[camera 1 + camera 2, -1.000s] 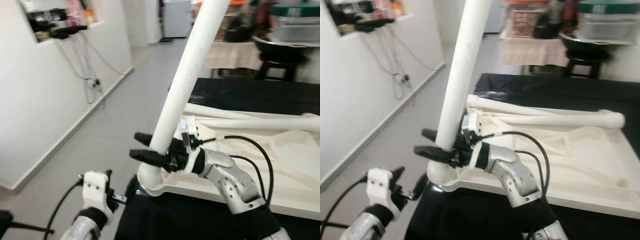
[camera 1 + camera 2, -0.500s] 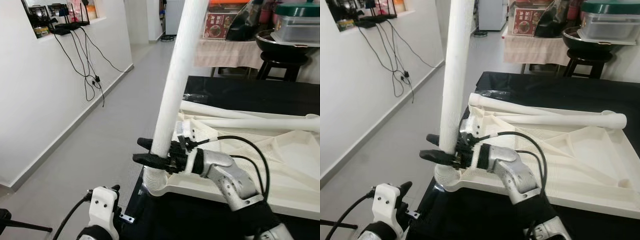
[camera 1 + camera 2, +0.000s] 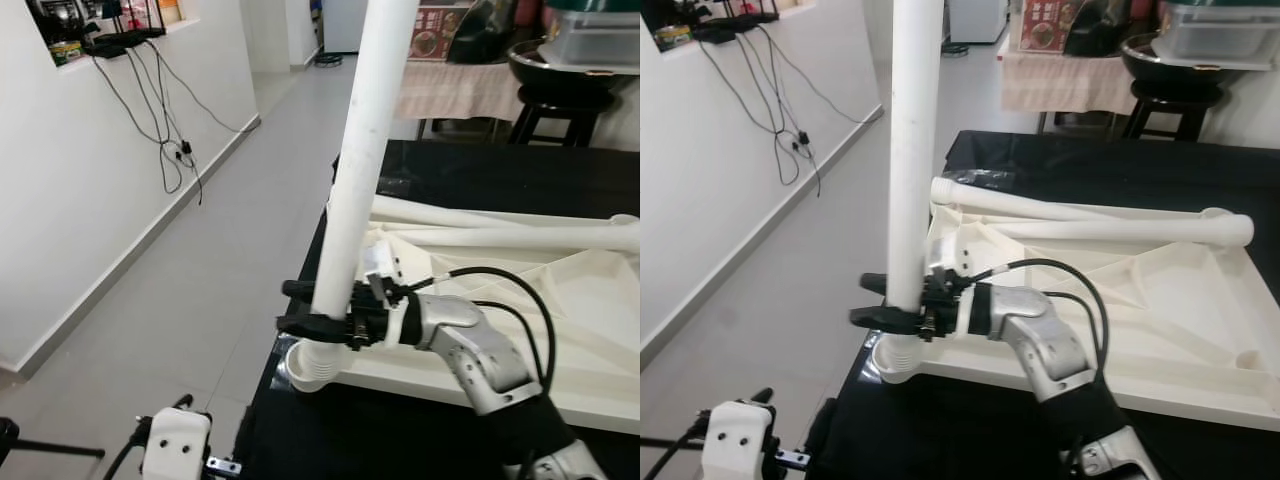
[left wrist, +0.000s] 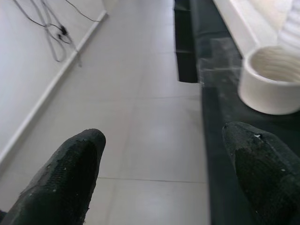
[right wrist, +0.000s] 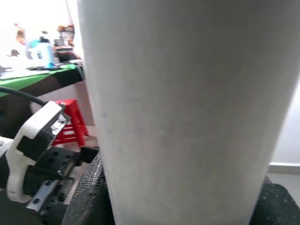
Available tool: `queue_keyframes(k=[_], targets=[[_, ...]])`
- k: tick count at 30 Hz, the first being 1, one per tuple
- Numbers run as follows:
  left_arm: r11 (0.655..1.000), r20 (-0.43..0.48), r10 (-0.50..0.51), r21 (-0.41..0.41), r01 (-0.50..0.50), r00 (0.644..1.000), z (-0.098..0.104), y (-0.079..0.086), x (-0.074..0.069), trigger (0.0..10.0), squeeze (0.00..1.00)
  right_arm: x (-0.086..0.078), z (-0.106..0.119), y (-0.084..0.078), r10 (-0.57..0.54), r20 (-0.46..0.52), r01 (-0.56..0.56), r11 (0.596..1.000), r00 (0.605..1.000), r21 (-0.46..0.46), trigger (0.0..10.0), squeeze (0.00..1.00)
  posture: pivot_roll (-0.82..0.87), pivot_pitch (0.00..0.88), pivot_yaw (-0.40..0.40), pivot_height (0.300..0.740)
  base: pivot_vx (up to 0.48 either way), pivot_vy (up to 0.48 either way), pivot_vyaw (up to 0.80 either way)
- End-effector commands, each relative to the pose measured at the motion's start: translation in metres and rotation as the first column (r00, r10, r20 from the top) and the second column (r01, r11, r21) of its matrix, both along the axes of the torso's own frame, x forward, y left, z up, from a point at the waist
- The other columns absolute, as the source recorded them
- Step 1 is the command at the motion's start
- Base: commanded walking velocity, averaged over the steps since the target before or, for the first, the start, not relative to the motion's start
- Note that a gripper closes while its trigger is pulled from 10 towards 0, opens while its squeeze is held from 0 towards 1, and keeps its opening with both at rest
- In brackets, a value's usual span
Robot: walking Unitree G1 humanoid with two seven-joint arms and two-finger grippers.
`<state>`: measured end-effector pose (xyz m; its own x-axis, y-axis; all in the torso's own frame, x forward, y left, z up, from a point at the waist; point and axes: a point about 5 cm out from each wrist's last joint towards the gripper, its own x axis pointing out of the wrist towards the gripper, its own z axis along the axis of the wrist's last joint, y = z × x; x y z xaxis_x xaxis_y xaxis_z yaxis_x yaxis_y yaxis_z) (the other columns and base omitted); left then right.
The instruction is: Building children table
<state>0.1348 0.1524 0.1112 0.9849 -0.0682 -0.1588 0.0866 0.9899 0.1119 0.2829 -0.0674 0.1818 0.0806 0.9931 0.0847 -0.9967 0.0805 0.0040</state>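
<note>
Hanging lowest and nearest, the left gripper [image 4: 159, 173] sits beside the table edge with its fingers [image 4: 70, 173] spread apart, nothing between them, pointing over the grey floor [image 3: 190, 300]. Just beyond it, the right gripper [image 3: 890, 308] pinches the white table leg [image 3: 912, 160] near its lower end, one finger on either side. The leg stands nearly upright, its threaded foot at the mouth of the corner socket [image 4: 269, 86] of the upturned white tabletop [image 3: 1160, 330] (resting on a black surface [image 3: 480, 180]). Two further white legs [image 3: 1100, 228] lie across the tabletop's far side. Farther off, cables [image 3: 165, 110] trail down the left wall, and a stool [image 3: 555, 110] stands behind the black surface.
</note>
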Motion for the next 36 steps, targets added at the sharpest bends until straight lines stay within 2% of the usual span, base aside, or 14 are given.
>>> queue_keyframes(k=[1, 5, 12, 17, 18, 21, 23, 31, 36], targets=[[0.998, 0.015, 0.041, 0.04, -0.042, 0.999, 0.003, 0.004, -0.001, 10.0, 0.0, 0.003, 0.009, 0.011, -0.002, 0.039, 0.001, 1.0, 0.999, 0.014, 10.0, 0.0, 0.1, 0.134, 0.03, 0.74, 0.0, 0.0, 0.0], [0.996, 0.02, 0.061, 0.062, -0.062, 0.998, 0.005, 0.004, 0.0, 10.0, 0.0, 0.011, 0.012, 0.016, -0.055, 0.045, 0.053, 0.998, 0.997, 0.039, 10.0, 0.0, 0.11, 0.13, 0.026, 0.74, 0.0, 0.36, 0.0], [0.994, 0.032, 0.067, 0.079, -0.07, 0.997, 0.003, 0.004, 0.006, 10.0, 0.0, 0.021, 0.017, 0.009, -0.141, 0.036, 0.138, 0.987, 0.989, 0.081, 10.0, 0.0, 0.09, 0.098, 0.029, 0.74, 0.0, 0.48, 0.0], [0.995, 0.061, 0.045, 0.085, -0.051, 0.997, 0.004, 0.003, 0.017, 10.0, 0.0, 0.028, 0.021, 0.001, -0.233, 0.041, 0.228, 0.968, 0.972, 0.103, 10.0, 0.0, 0.07, 0.082, 0.033, 0.74, 0.0, 0.417, 0.0], [0.995, 0.069, 0.022, 0.096, -0.028, 0.997, 0.004, 0.002, 0.022, 10.0, 0.0, 0.032, 0.023, -0.002, -0.292, 0.038, 0.286, 0.951, 0.956, 0.116, 10.0, 0.0, 0.06, 0.071, 0.034, 0.74, 0.0, 0.0, 0.0], [0.995, 0.069, 0.011, 0.103, -0.018, 0.998, 0.004, 0.002, 0.024, 10.0, 0.0, 0.034, 0.023, -0.004, -0.317, 0.035, 0.311, 0.943, 0.948, 0.122, 10.0, 0.0, 0.06, 0.071, 0.034, 0.74, 0.0, 0.0, 0.0], [0.995, 0.078, -0.005, 0.102, -0.003, 0.997, 0.005, 0.002, 0.032, 10.0, 0.0, 0.039, 0.023, -0.009, -0.37, -0.001, 0.367, 0.921, 0.929, 0.128, 10.0, 0.0, 0.05, 0.053, 0.031, 0.74, 0.0, 0.0, -0.4], [0.993, 0.095, -0.013, 0.114, 0.002, 0.995, 0.005, 0.003, 0.041, 10.0, 0.0, 0.039, 0.022, -0.015, -0.387, -0.027, 0.388, 0.913, 0.922, 0.126, 10.0, 0.0, 0.05, 0.049, 0.028, 0.74, 0.0, 0.0, -0.8], [0.993, 0.1, -0.019, 0.121, 0.007, 0.995, 0.004, 0.004, 0.043, 10.0, 0.0, 0.039, 0.023, -0.017, -0.384, -0.022, 0.384, 0.915, 0.923, 0.128, 10.0, 0.0, 0.05, 0.05, 0.026, 0.74, 0.0, 0.0, -0.29]])
